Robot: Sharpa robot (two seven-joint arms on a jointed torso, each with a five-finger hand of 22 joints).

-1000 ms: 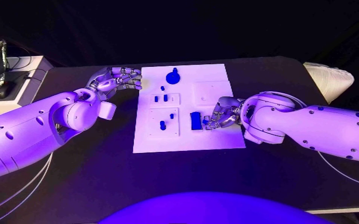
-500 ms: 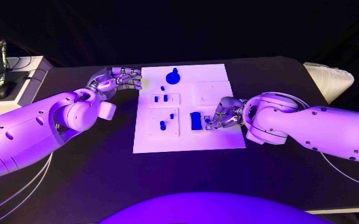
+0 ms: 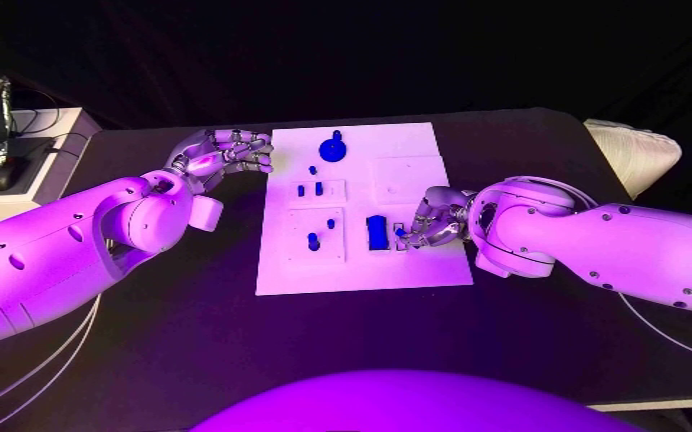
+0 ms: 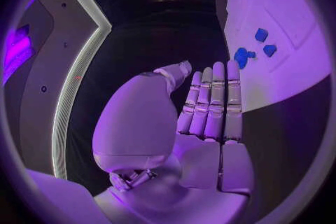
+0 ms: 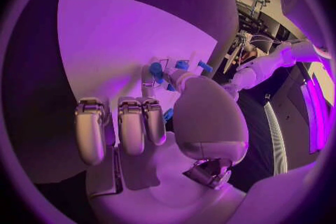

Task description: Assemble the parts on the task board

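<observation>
The white rectangular task board (image 3: 361, 262) lies flat in the middle of the black table (image 3: 173, 332). On it are several small blue parts: a round blue part with a short stem (image 3: 333, 147) near the far edge, two little blue pegs (image 3: 309, 190) in a square recess below it, two blue pegs (image 3: 313, 241) in the next recess nearer the robot, and a tall blue rectangular block (image 3: 378, 232) standing near the middle of the board.

The right hand (image 3: 427, 224) is over the board, just beside the blue block, on its right side. Its fingers are curled down and close together at a small part next to the block, but I cannot tell if they hold it.

The left hand (image 3: 224, 157) rests near the far left corner of the board. In the left wrist view its fingers (image 4: 213, 101) are straight, side by side, and hold nothing.
</observation>
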